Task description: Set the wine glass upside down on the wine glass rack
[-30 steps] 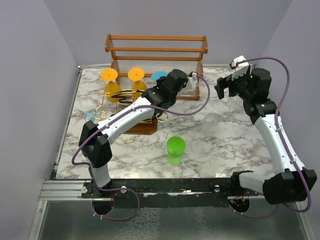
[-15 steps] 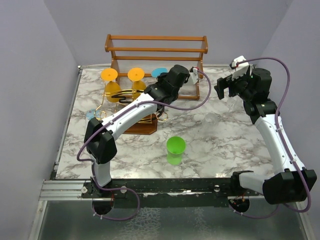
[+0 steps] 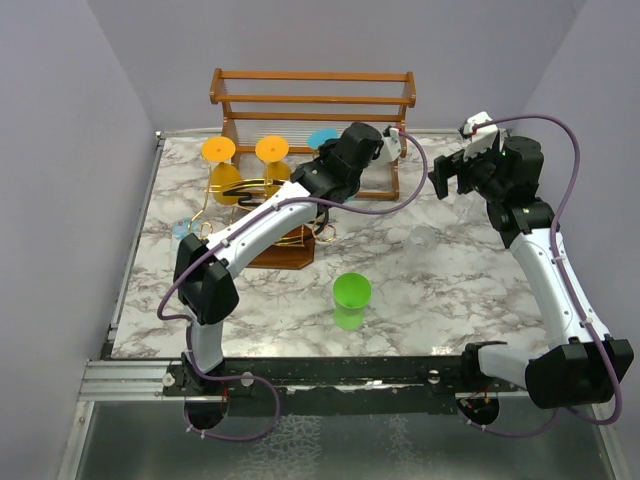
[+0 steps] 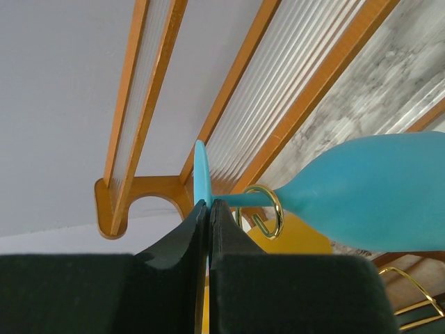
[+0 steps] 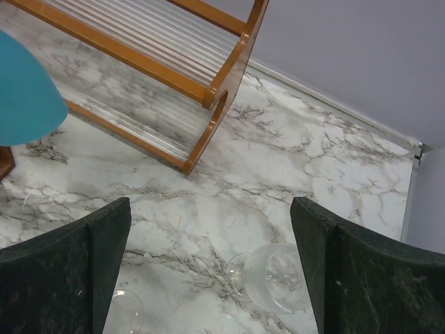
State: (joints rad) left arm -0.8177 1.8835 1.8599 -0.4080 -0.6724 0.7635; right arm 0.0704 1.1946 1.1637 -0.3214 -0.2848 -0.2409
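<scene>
The blue wine glass (image 4: 368, 191) hangs upside down, its stem passing through a gold wire loop (image 4: 261, 212) of the wine glass rack (image 3: 228, 196). My left gripper (image 4: 209, 203) is shut on the thin edge of the glass's foot; the foot shows as a blue disc (image 3: 322, 139) in the top view. The rack's dark wooden base (image 3: 287, 256) sits at the table's left, partly hidden by my left arm. Two orange glasses (image 3: 218, 150) hang upside down on it. My right gripper (image 5: 210, 205) is open and empty, held above the table at the back right (image 3: 447, 175).
The orange-brown two-tier shelf (image 3: 312, 100) stands at the back, close behind the blue glass. A clear glass (image 5: 274, 278) lies on the marble below my right gripper, another clear one (image 5: 122, 316) beside it. A green cup (image 3: 352, 300) stands near the front middle.
My left gripper has moved back and a little right with the blue glass, toward the shelf. The right arm has not moved.
</scene>
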